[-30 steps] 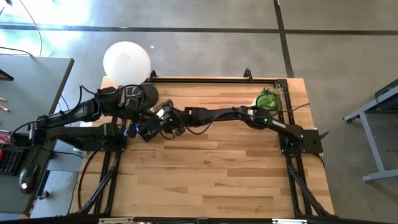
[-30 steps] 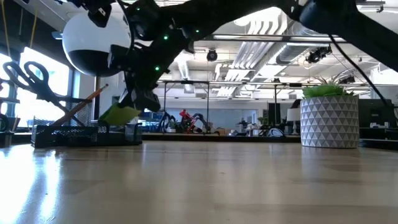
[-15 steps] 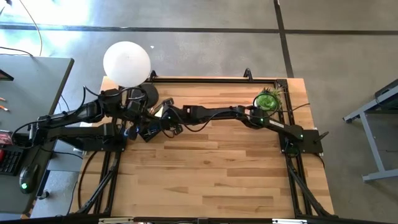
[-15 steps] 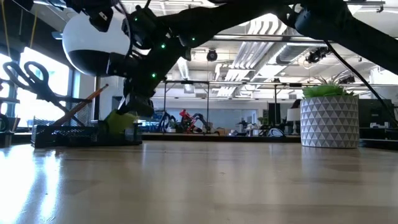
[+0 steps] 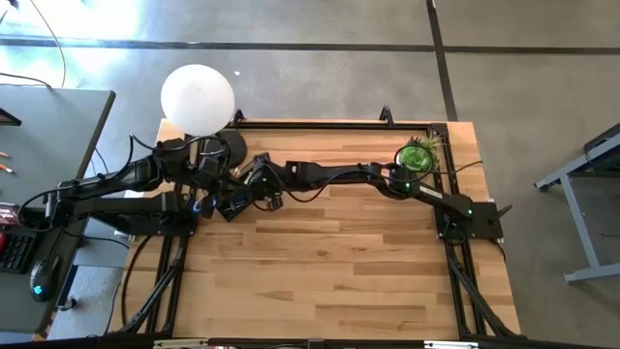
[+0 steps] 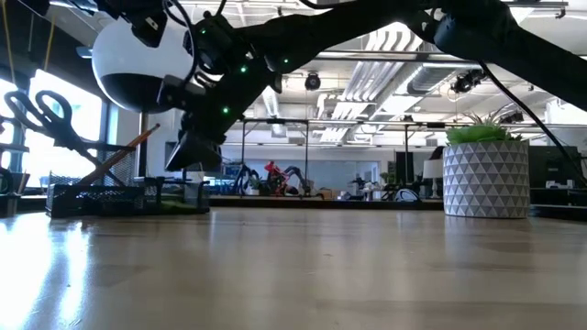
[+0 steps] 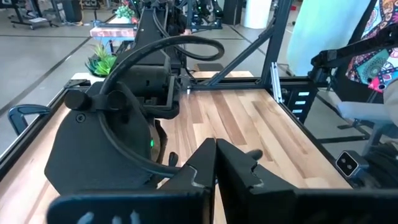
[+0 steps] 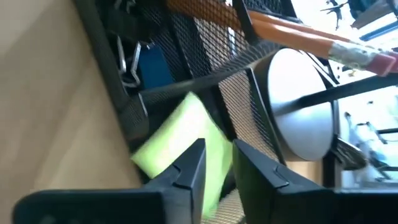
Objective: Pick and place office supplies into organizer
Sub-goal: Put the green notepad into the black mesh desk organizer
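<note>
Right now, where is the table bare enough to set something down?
The whole front of the table and the middle stretch up to the potted plant lie bare. The back left corner is crowded: organizer, globe lamp, both grippers.

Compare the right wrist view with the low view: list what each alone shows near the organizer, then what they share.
Only the right wrist view: the yellow sticky-note pad lying in a mesh compartment of the organizer, a binder clip beside it, and the right pincer just above the pad with a narrow gap between its fingers.

Only the low view: the scissors standing up out of the organizer, and the potted plant across the table.

Both: the organizer, the orange pencils, and the white globe lamp.
</note>
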Robot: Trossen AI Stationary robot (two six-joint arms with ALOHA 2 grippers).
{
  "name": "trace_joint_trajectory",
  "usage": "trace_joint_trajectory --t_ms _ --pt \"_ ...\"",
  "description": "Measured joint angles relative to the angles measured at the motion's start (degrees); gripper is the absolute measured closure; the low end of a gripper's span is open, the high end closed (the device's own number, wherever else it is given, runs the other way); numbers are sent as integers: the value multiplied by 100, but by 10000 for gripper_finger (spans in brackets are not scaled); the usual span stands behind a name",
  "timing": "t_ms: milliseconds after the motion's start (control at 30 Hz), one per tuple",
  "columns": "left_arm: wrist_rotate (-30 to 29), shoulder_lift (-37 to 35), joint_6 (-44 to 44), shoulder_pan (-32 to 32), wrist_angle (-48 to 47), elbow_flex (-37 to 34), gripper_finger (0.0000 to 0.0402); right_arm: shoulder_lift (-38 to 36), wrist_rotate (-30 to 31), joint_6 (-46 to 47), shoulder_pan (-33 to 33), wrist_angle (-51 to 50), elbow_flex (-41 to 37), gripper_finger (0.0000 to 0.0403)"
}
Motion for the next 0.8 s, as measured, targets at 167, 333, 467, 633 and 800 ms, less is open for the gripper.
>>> trace_joint_trajectory --t_ms 167,333,467,633,800 --pt "0 0 -2 -1 -18 0 399 0 -422 229 0 -98 -2 304" --pt "-2 0 51 -1 -131 0 399 0 -467 233 0 -366 -2 298" --pt "-2 0 90 -1 -152 0 399 0 -776 524 -1 -795 -2 302" --pt "-4 0 92 -1 -153 0 399 50 -1393 923 0 -1183 -7 312" --pt "-4 0 90 -1 -153 0 399 303 -1973 926 -15 -1061 -7 322"
